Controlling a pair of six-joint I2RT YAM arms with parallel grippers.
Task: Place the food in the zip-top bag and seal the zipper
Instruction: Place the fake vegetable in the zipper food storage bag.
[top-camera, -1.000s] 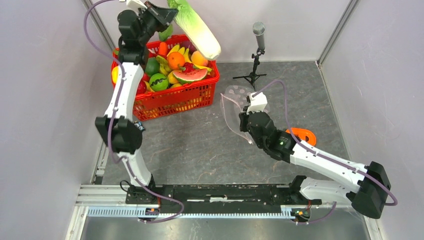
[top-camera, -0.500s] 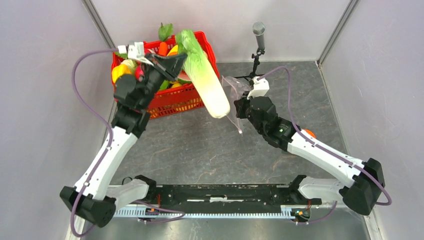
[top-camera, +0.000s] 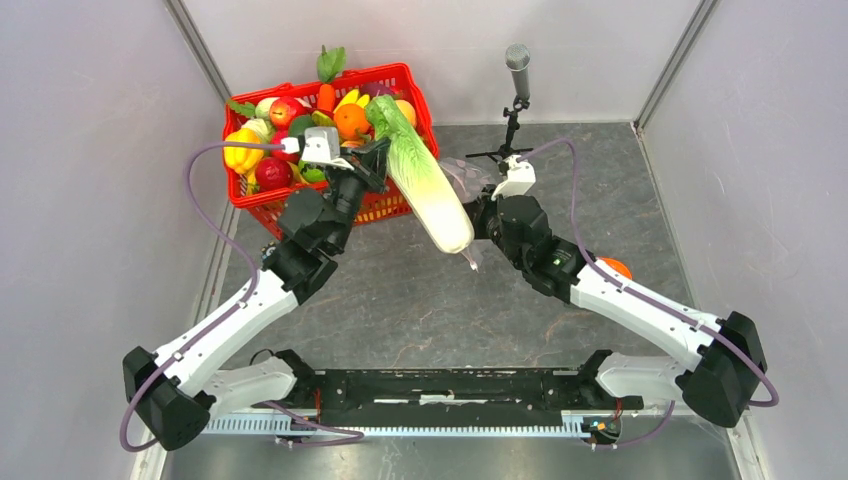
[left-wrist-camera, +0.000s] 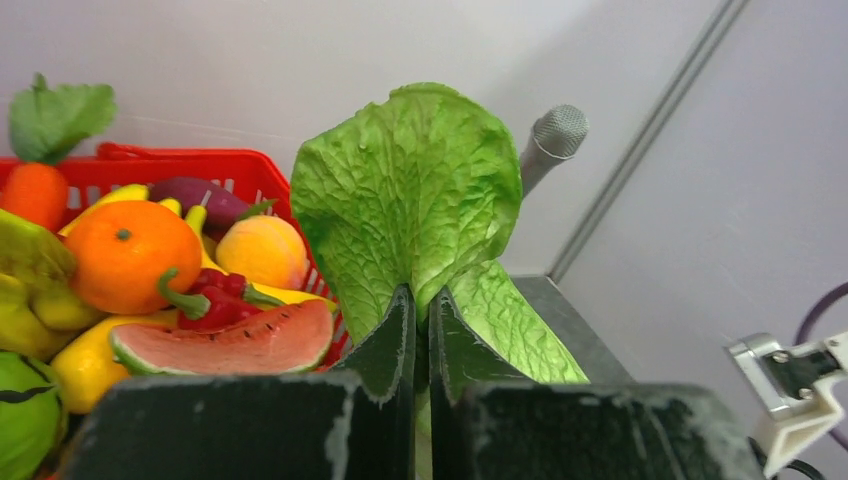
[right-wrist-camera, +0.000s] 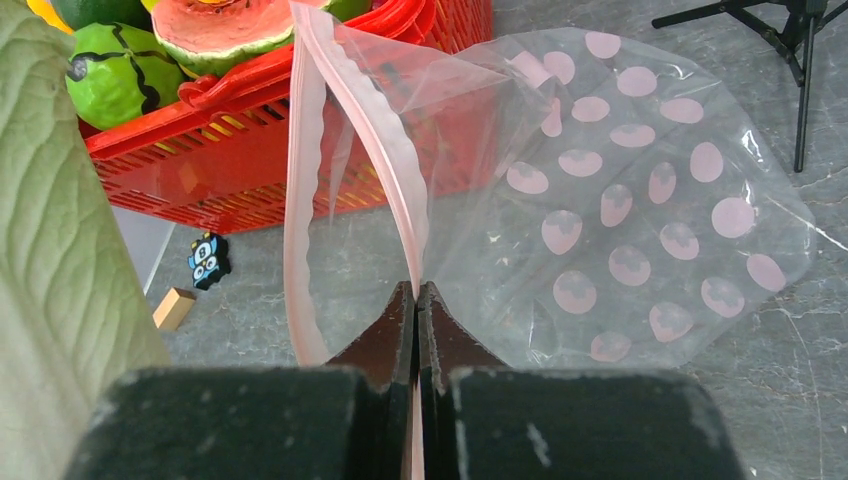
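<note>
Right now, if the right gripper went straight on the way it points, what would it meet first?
Beyond the zip-top bag the right gripper holds, probably the red basket; the cabbage lies beside that line.

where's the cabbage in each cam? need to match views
Top external: cabbage at centre, slanting from the red basket down to the zip-top bag.
Left wrist: cabbage at centre, its green leaf standing above the left fingers that pinch it.
Right wrist: cabbage along the far left edge, a pale ribbed surface, cropped.
Shared landmark: the red basket, in all three views.
</note>
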